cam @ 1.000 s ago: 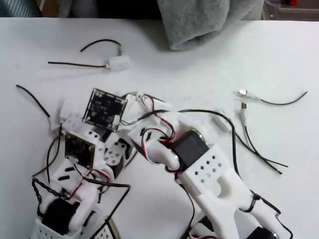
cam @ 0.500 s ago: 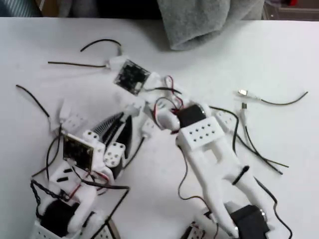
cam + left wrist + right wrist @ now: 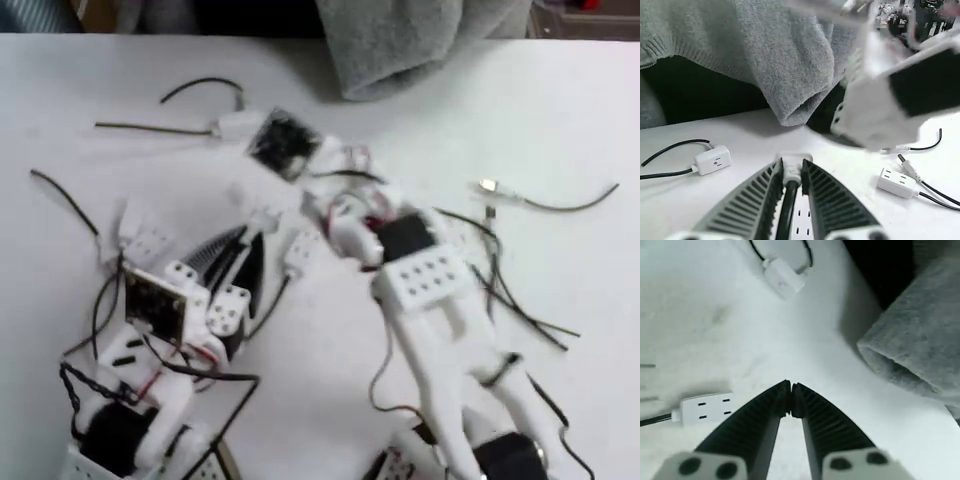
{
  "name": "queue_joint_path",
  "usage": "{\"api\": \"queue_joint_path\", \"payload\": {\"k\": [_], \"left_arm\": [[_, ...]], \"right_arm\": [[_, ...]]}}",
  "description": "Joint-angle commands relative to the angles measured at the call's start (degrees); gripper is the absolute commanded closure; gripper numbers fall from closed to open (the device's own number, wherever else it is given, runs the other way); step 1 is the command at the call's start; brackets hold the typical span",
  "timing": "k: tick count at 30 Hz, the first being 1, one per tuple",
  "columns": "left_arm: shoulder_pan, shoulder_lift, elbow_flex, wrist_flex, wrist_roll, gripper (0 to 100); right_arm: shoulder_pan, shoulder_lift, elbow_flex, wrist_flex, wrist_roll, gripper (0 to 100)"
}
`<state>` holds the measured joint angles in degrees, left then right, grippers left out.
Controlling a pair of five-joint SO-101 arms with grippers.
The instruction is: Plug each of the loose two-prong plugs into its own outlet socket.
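**Left gripper** [image 3: 792, 164]: clamped on a white plug [image 3: 791, 175], whose black cord runs back between the jaws.

**Power strip** [image 3: 799, 226]: lies directly under those jaws, slots facing up. A single socket [image 3: 712, 160] sits ahead and off to one side.

**Right gripper** [image 3: 790, 398]: tips together, nothing held. A corded socket block [image 3: 784, 277] is well ahead of it, and a two-outlet block [image 3: 704, 411] is just beside one jaw.

**Step in hand, as I judge it:** seating the held plug.
- I cannot see the prongs, so I should check how they are turned before lowering.
- I should square them to one pair of slots and press straight down, with the cord left slack.
- The strip may slide, so my free gripper could pin it.

**Change:** a second ago my right arm lay over the left gripper. It has since swung away toward the far corded block. The left arm has barely shifted.
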<state>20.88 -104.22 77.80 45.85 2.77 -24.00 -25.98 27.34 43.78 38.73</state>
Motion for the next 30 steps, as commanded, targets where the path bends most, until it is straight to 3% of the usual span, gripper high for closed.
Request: {"api": "queue_joint_path", "payload": {"k": [1,8,13,17,25,30], "left_arm": [[-3.82,-0.31,-0.62,-0.53,0.00,98],[-6.90,0.84,-3.43,1.41,-5.10,98],[-6.90,16.13,-11.60,1.49,-5.01,98],[-6.81,35.91,-23.38,2.46,-4.92,98],[-4.26,64.22,-50.02,18.20,-5.27,98],[-1.19,78.11,-60.31,23.38,-5.27,98]], "right_arm": [[6.55,-9.10,-1.05,4.88,0.00,98.1],[23.25,-11.21,5.19,14.02,-7.30,98.1],[32.75,-11.47,15.21,13.93,-8.09,98.1],[36.26,-11.65,22.95,12.09,-7.91,98.1],[38.46,-11.65,41.58,-0.75,-8.00,98.1],[42.59,-11.65,44.22,-2.68,-8.00,98.1]]}}
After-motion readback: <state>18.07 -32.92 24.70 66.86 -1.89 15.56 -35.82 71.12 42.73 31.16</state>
